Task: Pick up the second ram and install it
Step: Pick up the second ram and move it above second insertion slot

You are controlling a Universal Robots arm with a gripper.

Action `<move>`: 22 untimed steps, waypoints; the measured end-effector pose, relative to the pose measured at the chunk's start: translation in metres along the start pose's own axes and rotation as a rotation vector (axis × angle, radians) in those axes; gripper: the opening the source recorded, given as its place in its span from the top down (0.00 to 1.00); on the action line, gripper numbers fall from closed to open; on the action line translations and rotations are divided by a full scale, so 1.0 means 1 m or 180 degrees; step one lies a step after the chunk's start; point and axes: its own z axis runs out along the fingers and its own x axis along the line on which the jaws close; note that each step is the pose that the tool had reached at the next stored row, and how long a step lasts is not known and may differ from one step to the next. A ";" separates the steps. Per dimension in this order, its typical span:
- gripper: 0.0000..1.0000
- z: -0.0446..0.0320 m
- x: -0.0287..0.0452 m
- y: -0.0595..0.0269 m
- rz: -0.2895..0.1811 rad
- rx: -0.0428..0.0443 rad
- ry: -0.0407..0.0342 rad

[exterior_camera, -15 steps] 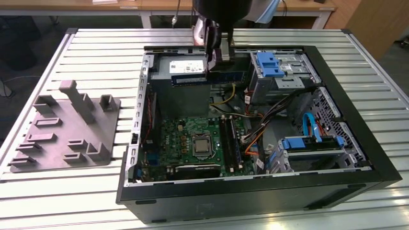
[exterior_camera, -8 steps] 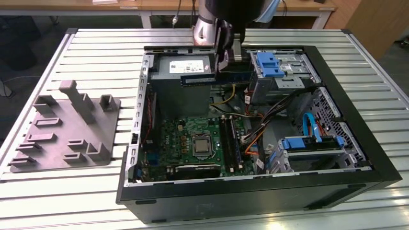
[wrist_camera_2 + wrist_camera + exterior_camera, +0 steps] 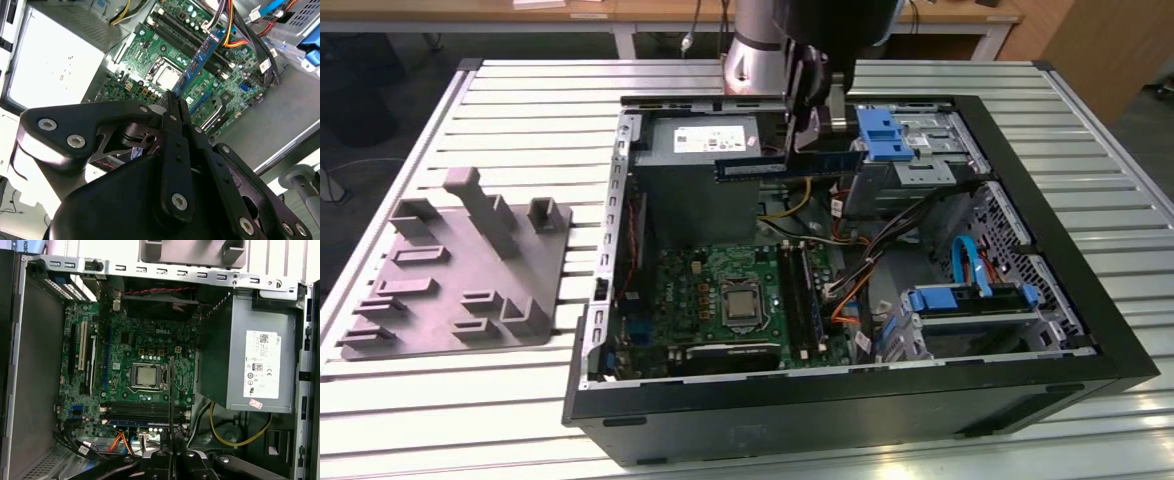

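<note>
Risks, from the grip outward: tool (image 3: 172, 100) pinches the thin second ram (image 3: 202, 55) by an edge, so the stick could tilt or slip in the jaws if it meets resistance. A tilted stick would miss the memory slots (image 3: 142, 410) or seat one end only, and pushing then could stress the motherboard (image 3: 720, 300). One slot looks already filled, so landing on it is possible. Orange cables (image 3: 120, 442) lie just beside the slots and could snag.

Tool (image 3: 811, 148) has jaws almost together, clamped on the second ram (image 3: 767, 168). The stick hangs level, clear above the open case (image 3: 854, 410), at 12 o'clock from the processor socket (image 3: 742, 308) in the exterior view. It touches nothing else. In the first wrist view the second ram (image 3: 171, 390) shows edge-on over the board. Grey fixture (image 3: 467, 270) sits on the desk (image 3: 520, 100) at 9 o'clock from the case.
</note>
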 end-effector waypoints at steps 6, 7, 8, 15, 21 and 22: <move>0.87 0.0086 0.0005 -0.0023 0.0000 0.0000 0.0000; 0.87 0.0104 0.0007 -0.0024 0.0000 0.0000 0.0000; 0.87 0.0122 0.0009 -0.0024 0.0000 0.0000 0.0000; 0.87 0.0250 0.0026 -0.0027 0.0008 0.0000 0.0000; 0.87 0.0347 0.0037 -0.0029 0.0027 0.0001 -0.0001; 0.87 0.0364 0.0038 -0.0030 0.0030 0.0001 -0.0001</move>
